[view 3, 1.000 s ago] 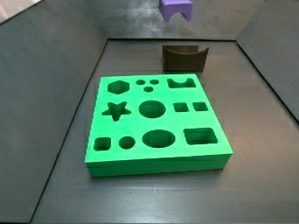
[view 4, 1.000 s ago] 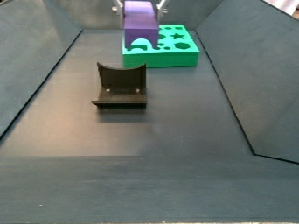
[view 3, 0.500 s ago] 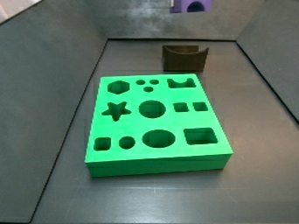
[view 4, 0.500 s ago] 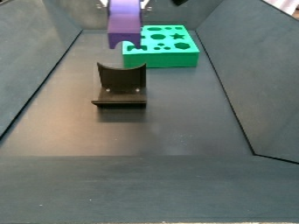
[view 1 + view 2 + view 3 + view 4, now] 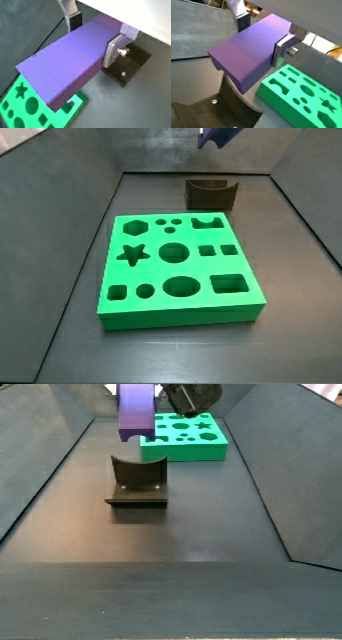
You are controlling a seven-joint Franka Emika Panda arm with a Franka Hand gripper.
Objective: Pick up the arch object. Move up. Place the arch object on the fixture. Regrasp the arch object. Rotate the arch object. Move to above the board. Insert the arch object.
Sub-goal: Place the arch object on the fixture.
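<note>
In a side view the arch object (image 5: 135, 411) hangs tilted in the air above the fixture (image 5: 136, 483), well clear of it; the fixture stands on the floor near its middle, and the board (image 5: 187, 436) lies beyond, toward the far end. In both wrist views the gripper (image 5: 95, 31) is pinching the arch object between its silver plates, one finger (image 5: 117, 48) pressed to a long side face, the other finger (image 5: 240, 16) against the opposite face. The notch edge shows at the block's lower end in a wrist view (image 5: 235, 76).

Step in hand, as judged: placing the arch object on the fixture.

Procedure:
1. Centre the block over the U-shaped dip before descending; it appears slightly offset toward the fixture's far edge.
2. Keep the block tilted and the grip firm.
3. Descend slowly until the lower end seats in the dip.
4. Release only once the block is supported, otherwise it may topple off the fixture onto the floor.
</note>
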